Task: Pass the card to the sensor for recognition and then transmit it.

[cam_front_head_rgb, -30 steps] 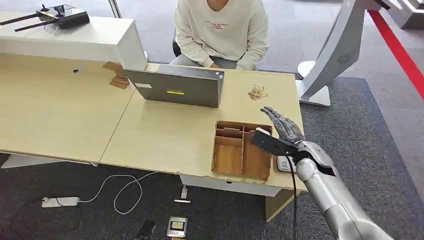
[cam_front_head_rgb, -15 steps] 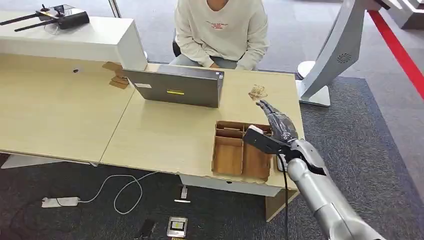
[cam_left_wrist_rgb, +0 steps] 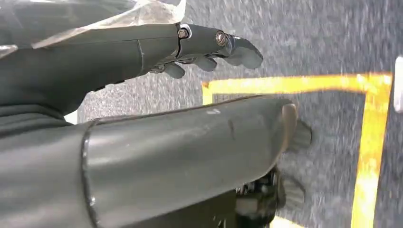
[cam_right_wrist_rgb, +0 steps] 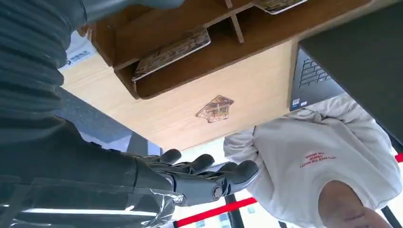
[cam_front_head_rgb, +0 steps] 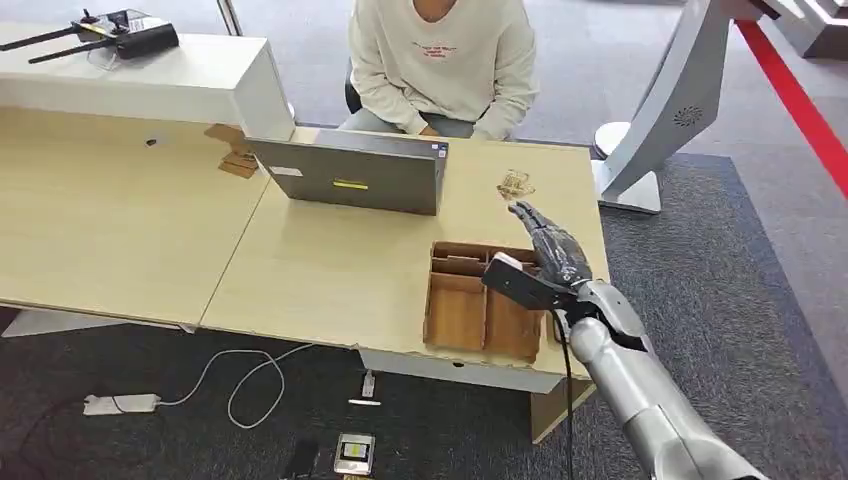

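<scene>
The right robot hand (cam_front_head_rgb: 545, 262) hovers over the right end of the desk (cam_front_head_rgb: 330, 270), above the far right corner of the wooden organizer tray (cam_front_head_rgb: 470, 310), and it has slid a touch left and farther in since a second ago, when it hung nearer the desk's right edge. Its fingers (cam_front_head_rgb: 540, 232) are stretched out straight and apart, the thumb (cam_front_head_rgb: 515, 282) jutting left over the tray, and nothing is held in it. From the right wrist view the same spread fingers (cam_right_wrist_rgb: 209, 173) hang in open air, well apart from the tray (cam_right_wrist_rgb: 190, 57) behind them.

Cards lie in the tray's compartments: one patterned card (cam_right_wrist_rgb: 171, 50) rests flat in a slot, another card (cam_right_wrist_rgb: 278, 4) peeks in at the picture's edge. In the head view I cannot tell the cards apart from the wood.

A small flat, brown-patterned, house-shaped piece sits on the desk just beyond the fingertips, not touched. The grey laptop (cam_front_head_rgb: 350, 175) stands open to the left of it, and a person in a cream sweatshirt (cam_front_head_rgb: 440, 60) sits at the far side of the desk. None of these has shifted.

The left robot hand (cam_left_wrist_rgb: 209, 47) hangs over grey carpet (cam_left_wrist_rgb: 323, 42) with a yellow floor line (cam_left_wrist_rgb: 370, 142), fingers loosely extended and holding nothing.
</scene>
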